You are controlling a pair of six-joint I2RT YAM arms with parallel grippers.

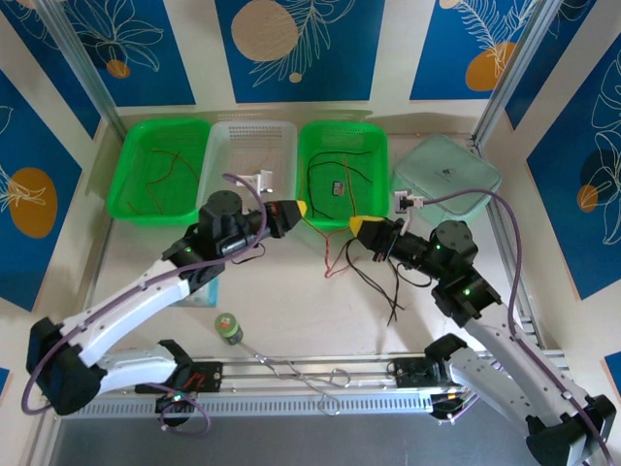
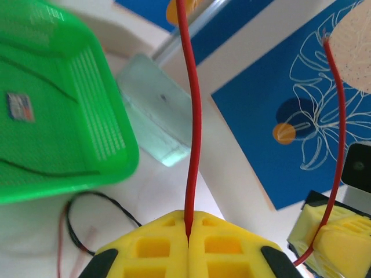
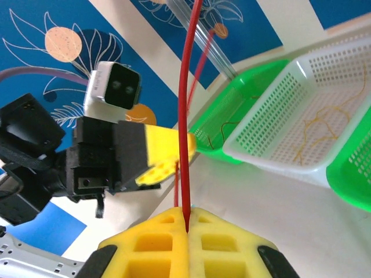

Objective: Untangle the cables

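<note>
L tool (image 2: 188,236) pinched shut on red cable (image 2: 195,116); R tool (image 3: 187,223) likewise gripping red cable. Cable sags btwn both tools toward bench (image 1: 291,311), in front of green tray (image 1: 379,146). Black cables (image 1: 388,286) lie on bench under R tool.

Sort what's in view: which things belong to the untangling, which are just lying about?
Job: red cable, pinched by left gripper and right gripper; black cables on the table; left green tray, white basket, right green tray holding loose wires.
Lying about: bent silver wire; small green round object; pale box.
</note>
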